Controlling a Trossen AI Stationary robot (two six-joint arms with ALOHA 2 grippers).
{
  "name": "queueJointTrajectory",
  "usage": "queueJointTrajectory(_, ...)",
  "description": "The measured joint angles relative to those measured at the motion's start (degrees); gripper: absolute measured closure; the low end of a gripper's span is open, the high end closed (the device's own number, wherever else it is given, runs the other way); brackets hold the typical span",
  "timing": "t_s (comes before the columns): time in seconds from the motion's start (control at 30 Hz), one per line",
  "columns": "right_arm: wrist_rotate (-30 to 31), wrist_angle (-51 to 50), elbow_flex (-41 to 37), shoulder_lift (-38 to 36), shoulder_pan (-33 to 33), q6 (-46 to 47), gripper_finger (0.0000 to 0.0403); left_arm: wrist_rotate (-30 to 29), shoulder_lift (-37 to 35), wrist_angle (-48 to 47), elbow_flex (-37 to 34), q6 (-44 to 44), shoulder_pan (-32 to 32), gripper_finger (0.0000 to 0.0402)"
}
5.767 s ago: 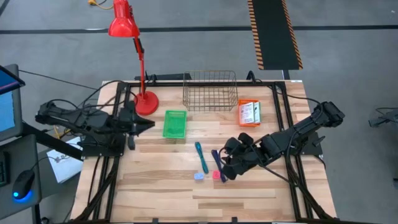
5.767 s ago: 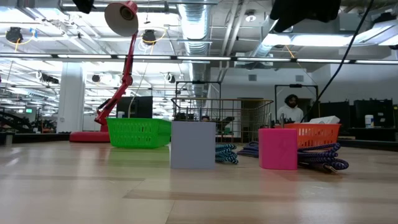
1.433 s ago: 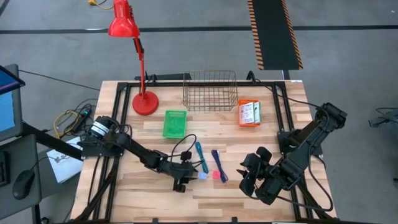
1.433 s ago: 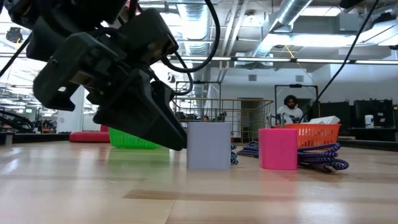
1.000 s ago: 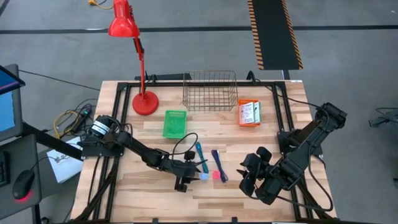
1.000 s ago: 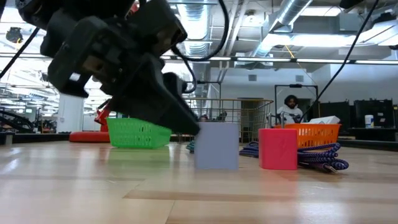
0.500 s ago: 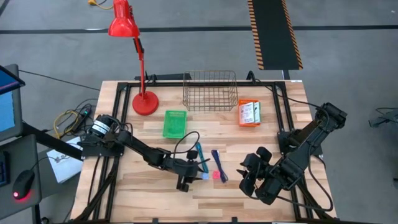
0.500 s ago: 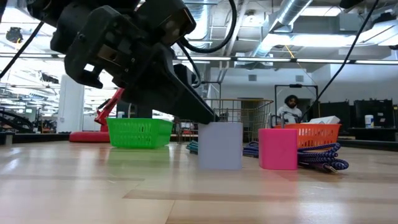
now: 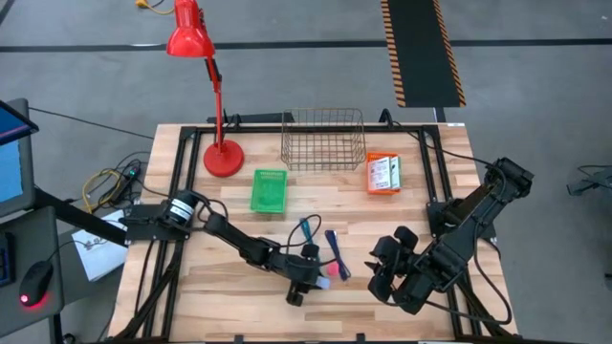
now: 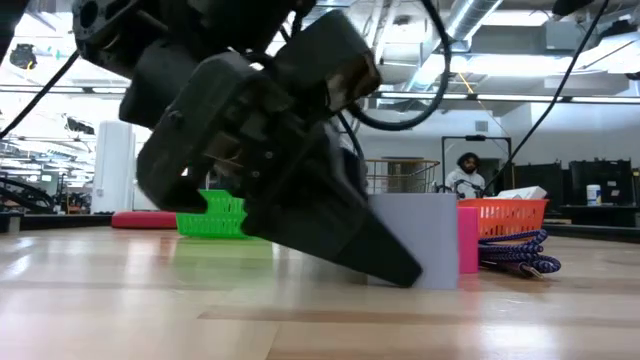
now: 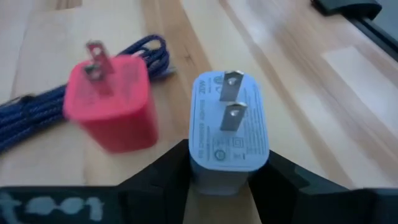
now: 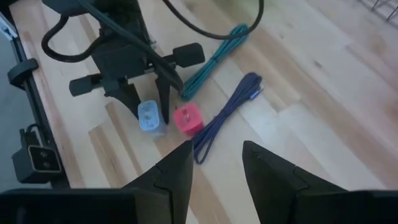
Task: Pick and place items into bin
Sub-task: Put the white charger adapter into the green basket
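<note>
Left gripper (image 9: 308, 271) reaches to mid-table in the high view, fingers set either side of the light-blue charger (image 9: 321, 280); grasp step under way, nothing binned yet. Right gripper (image 9: 381, 280) waits near the front right, fingers apart and empty. Green bin (image 9: 269, 190) sits well back to the left, wire basket (image 9: 323, 139) behind it, orange tray (image 9: 383, 173) holding the printed card packs to the right.

Low view: left gripper (image 10: 400, 268) tips touch the tabletop, hard against the light-blue charger (image 10: 425, 238); the pink-red charger (image 10: 467, 238) is just behind, close or touching, cannot tell which.

Left wrist view: light-blue charger (image 11: 227, 129) lies between the fingers (image 11: 163, 171), prongs up; whether they already pinch it, cannot tell. Pink-red charger (image 11: 113, 104) just beside, dark-blue cable (image 11: 37, 122) behind.

Right wrist view: teal cable (image 12: 214, 58) and dark-blue cable (image 12: 226, 114) run away from the chargers.

Judgement: next move needs a firm close, then a straight lift. Little room on the pink-red side; path back to the green bin looks open, lamp base (image 9: 223, 158) to its left.
</note>
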Motion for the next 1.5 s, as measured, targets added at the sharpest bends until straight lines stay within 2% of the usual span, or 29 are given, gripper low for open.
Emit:
queueJointTrajectory(0.23, -1.02, 0.45, 0.0, 0.0, 0.0, -0.03, 0.0269, 1.06, -0.56, -2.1, 0.61, -0.02, -0.04, 0.0265)
queueJointTrajectory(0.4, -1.0, 0.45, 0.0, 0.0, 0.0, -0.09, 0.027, 2.86, -4.58, -10.43, 0.55, -0.09, -0.09, 0.0296)
queueJointTrajectory(0.53, -0.96, 0.93, 0.0, 0.0, 0.0, -1.54, 0.0269, 2.19, -9.94, -17.71, 0.55, 1.33, 0.02, 0.0298)
queueJointTrajectory(0.67, -0.52, 0.9, 0.0, 0.0, 0.0, -1.56, 0.0271, -2.73, -16.51, -26.01, 0.52, 2.33, 0.04, 0.0297)
queueJointTrajectory(0.93, 0.79, 1.1, 0.0, 0.0, -0.41, -1.71, 0.0274, -22.62, -33.1, -49.19, 0.52, 3.47, 0.4, 0.0297)
queueJointTrajectory(1.1, 1.18, 1.1, 0.0, 0.0, -0.91, -1.71, 0.0274, -31.94, -42.93, -65.4, 0.52, -0.97, 2.93, 0.0297)
queueJointTrajectory(1.27, 2.03, 1.27, 0.0, 0.0, -1.63, -1.71, 0.0275, -33.38, -48.64, -76.43, 0.52, -4.13, 8.13, 0.0293)
queueJointTrajectory(1.37, 2.11, 1.34, 0.0, 0.0, -2.03, -1.65, 0.0275, -32.27, -49.42, -78.42, 0.52, -2.97, 11.24, 0.0294)
queueJointTrajectory(1.5, 2.09, 1.91, 0.01, 0.0, -2.55, -1.57, 0.0276, -28.02, -48.44, -78.21, 0.52, 1.21, 14.96, 0.0296)
